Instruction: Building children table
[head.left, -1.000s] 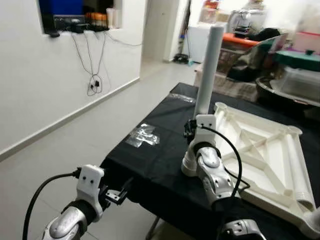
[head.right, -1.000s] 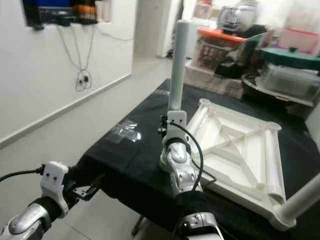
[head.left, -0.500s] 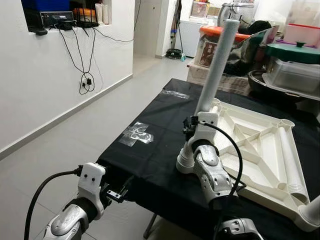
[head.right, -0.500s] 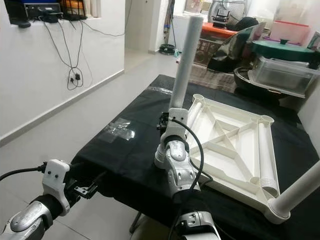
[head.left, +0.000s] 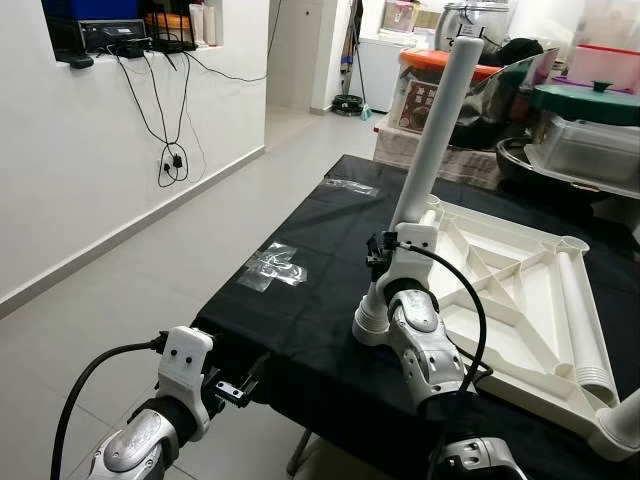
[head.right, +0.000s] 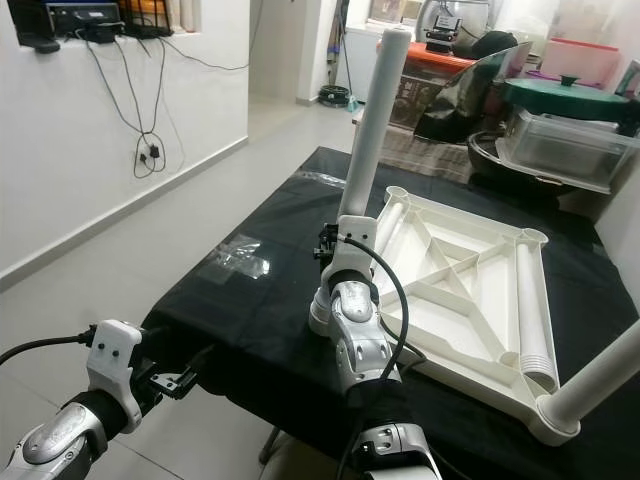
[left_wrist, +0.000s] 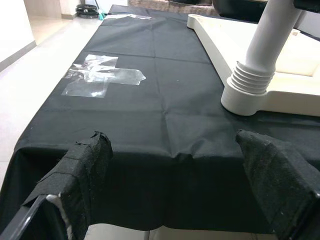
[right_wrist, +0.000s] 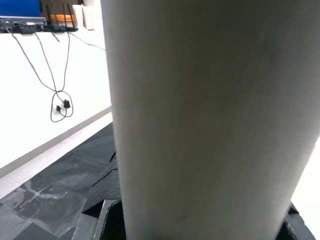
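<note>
1. The right gripper (head.left: 392, 250) sits at the middle of the left eye view, its jaws clamped on the white table leg (head.left: 430, 135); in the right wrist view the leg (right_wrist: 210, 115) stands between the black fingers (right_wrist: 102, 200).
2. The leg rises tilted toward the upper right of the frame, its ribbed foot in the near-left corner socket (head.left: 368, 325) of the upturned white tabletop (head.left: 520, 300).
3. The left gripper (left_wrist: 185, 185) hangs at the lower left of the left eye view, before the near edge of the black cloth (left_wrist: 150, 75), its jaws apart and empty.
4. The tabletop lies underside up on the cloth at right of centre; a second leg (head.right: 600, 385) leans out of its near-right corner.
5. Clear tape (head.left: 278, 268) lies on the cloth, left of the gripped leg.
</note>
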